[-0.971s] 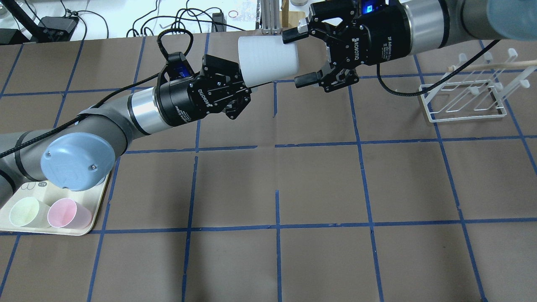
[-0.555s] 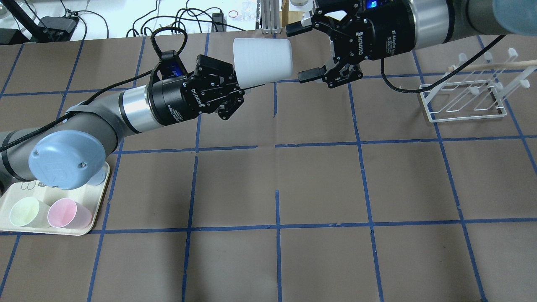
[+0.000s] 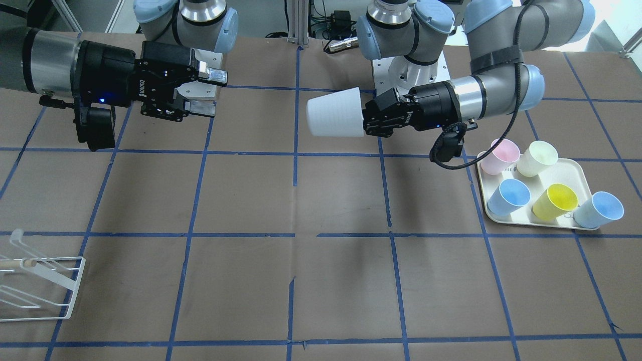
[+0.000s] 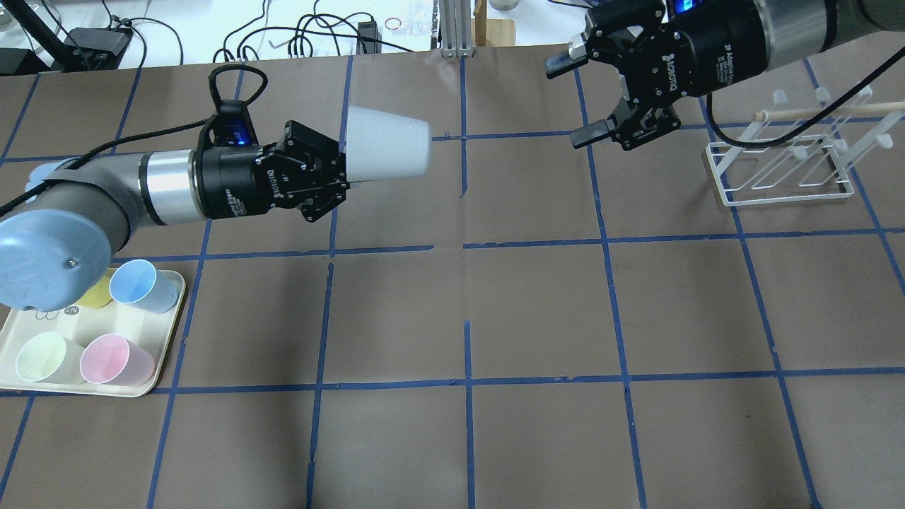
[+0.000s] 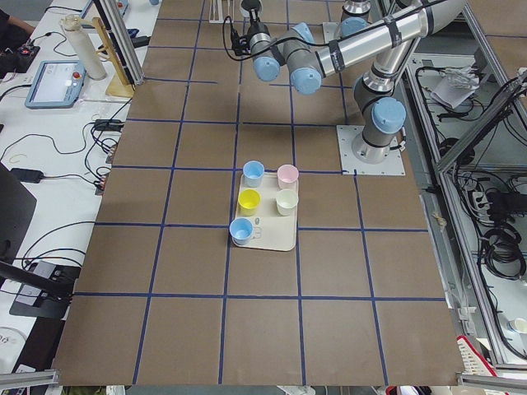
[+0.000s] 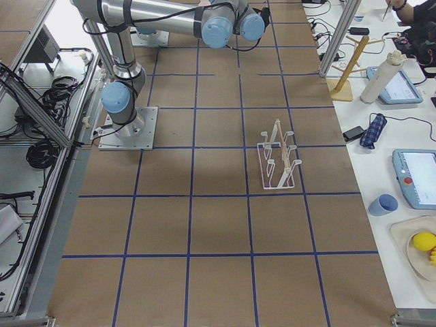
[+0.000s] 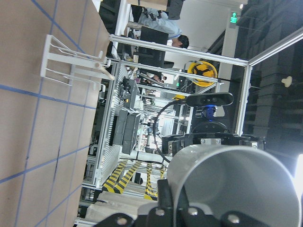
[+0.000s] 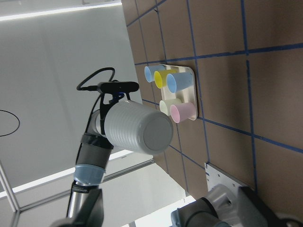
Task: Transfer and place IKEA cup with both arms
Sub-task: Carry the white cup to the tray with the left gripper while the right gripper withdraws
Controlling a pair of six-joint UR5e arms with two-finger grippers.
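Note:
The IKEA cup (image 4: 387, 145) is a whitish tapered tumbler held sideways above the table, its base pointing at my right arm. My left gripper (image 4: 341, 165) is shut on its rim end. In the front-facing view the cup (image 3: 335, 119) sticks out from my left gripper (image 3: 368, 120). My right gripper (image 4: 574, 99) is open and empty, well to the right of the cup, with a wide gap between them. It also shows in the front-facing view (image 3: 210, 91). The right wrist view shows the cup's base (image 8: 137, 132). The left wrist view shows the cup (image 7: 232, 184) close up.
A cream tray (image 4: 18, 385) at the near left holds pink (image 4: 113, 359), cream-green (image 4: 41, 357), light blue (image 4: 141, 285) and yellow cups. A white wire rack (image 4: 778, 170) with a wooden rod stands at the far right. Brown paper with blue tape lines covers the table.
My left arm has pulled back to the left with the cup still in its gripper. My right gripper, which straddled the cup's base, has drawn away to the right and stays open.

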